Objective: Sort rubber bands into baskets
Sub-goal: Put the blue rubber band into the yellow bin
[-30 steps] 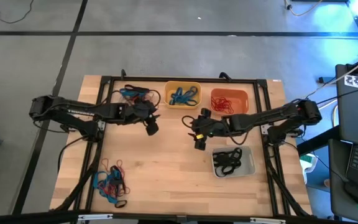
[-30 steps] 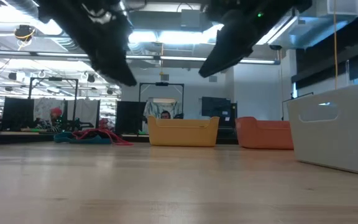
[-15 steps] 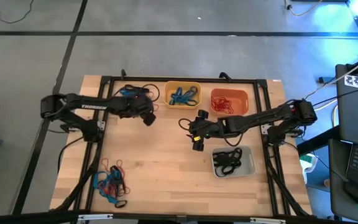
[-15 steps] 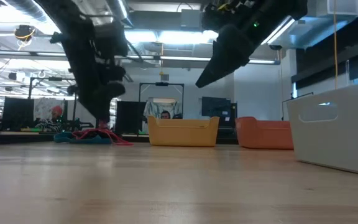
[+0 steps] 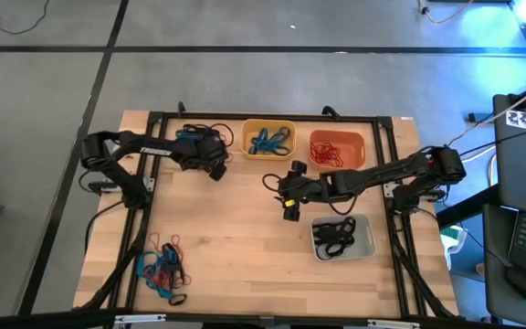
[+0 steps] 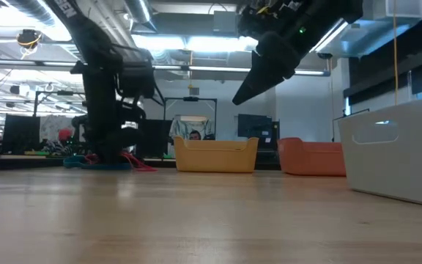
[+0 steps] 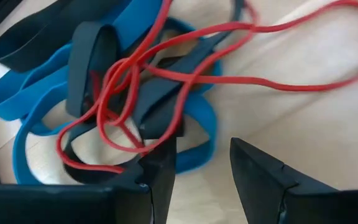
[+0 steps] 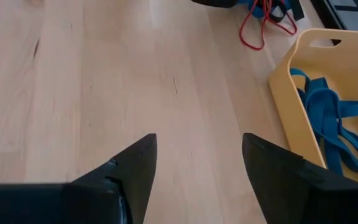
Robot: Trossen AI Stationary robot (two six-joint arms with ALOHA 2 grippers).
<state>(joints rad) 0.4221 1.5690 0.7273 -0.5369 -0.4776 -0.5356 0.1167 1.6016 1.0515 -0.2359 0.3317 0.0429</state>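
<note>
Sorting: yellow basket blue, orange basket red, grey basket black.
Left: two piles on counter.
Grippers: left gripper, right gripper apart, empty.

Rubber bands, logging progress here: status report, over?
Left hand open, low over tangled rubber bands. Right hand open, empty, mid-table beside yellow basket. Nothing blocking.

High view looked straight down on the whole table, low view level across it toward the yellow basket, which the right wrist view shared; left wrist view sat close over tangled rubber bands.
</note>
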